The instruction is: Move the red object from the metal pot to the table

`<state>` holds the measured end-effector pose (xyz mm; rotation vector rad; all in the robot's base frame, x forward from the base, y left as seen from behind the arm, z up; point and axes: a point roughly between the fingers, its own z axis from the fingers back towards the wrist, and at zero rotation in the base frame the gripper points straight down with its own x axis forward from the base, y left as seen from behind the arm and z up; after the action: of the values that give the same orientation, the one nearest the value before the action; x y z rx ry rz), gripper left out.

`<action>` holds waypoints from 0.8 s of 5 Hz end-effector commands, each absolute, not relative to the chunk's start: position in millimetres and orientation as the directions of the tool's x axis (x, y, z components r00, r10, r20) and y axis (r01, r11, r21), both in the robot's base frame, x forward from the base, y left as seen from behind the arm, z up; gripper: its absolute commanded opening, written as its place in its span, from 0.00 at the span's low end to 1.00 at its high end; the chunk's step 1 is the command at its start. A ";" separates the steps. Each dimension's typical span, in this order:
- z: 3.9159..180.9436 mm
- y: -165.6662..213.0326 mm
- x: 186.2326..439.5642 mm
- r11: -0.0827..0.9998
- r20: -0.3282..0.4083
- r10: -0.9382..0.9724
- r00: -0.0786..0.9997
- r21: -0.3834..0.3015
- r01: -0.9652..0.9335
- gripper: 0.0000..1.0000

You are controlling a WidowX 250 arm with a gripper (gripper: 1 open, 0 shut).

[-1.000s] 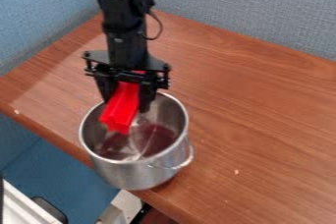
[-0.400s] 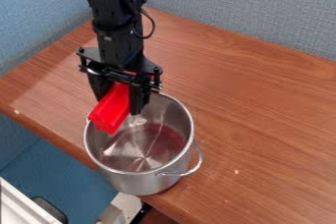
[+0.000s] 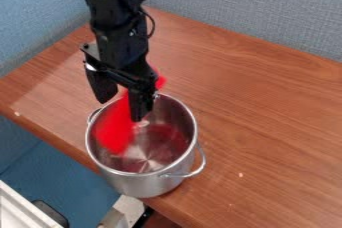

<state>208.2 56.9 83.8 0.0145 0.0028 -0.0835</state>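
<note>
Tool (image 3: 131, 92) hangs above the metal pot (image 3: 160, 177), jaws spread; red block (image 3: 116, 127) just below, long axis steeply tilted, apparently loose, leaning at the pot's left rim, off the table (image 3: 254, 82).

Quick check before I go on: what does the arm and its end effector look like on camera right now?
The arm is black and boxy, built of stacked segments, with thin dark cables running along it near the top. A wider black crossbar sits at its lower end, and two slim black fingers hang down from it to form the end effector. No markings are legible.
</note>
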 end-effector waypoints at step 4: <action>39.6 57.5 200.1 0.992 0.018 -0.122 0.992 0.019 0.122 0.00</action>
<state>202.3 54.0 43.7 0.0129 -0.0313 -0.1278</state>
